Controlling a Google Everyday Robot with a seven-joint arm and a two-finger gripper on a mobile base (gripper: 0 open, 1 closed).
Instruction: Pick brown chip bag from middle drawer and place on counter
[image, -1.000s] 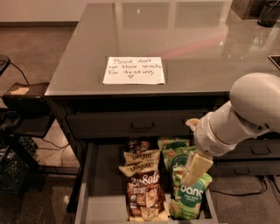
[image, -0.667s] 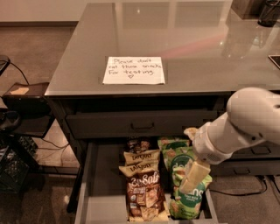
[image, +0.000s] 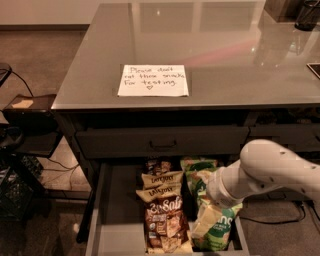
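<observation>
Open middle drawer (image: 117, 210) under the counter (image: 225, 45) — gripper (image: 207, 220) down in its right side.
The brown chip bag (image: 167, 220) lies front and centre in the drawer; a second tan band (image: 161, 179) shows just behind it, so two at least. Two green bags (image: 222, 232) sit to the right, the gripper over the nearer one — open. One paper note (image: 153, 80) on the counter.

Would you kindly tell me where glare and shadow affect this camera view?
Camera view: the counter carries bright reflections and a pinkish streak at its far end; the paper note is evenly lit; deep shadow lies under the counter edge; the middle drawer is dim, the brown chip bag glossy; the gripper hangs over the green bag beside it.
</observation>
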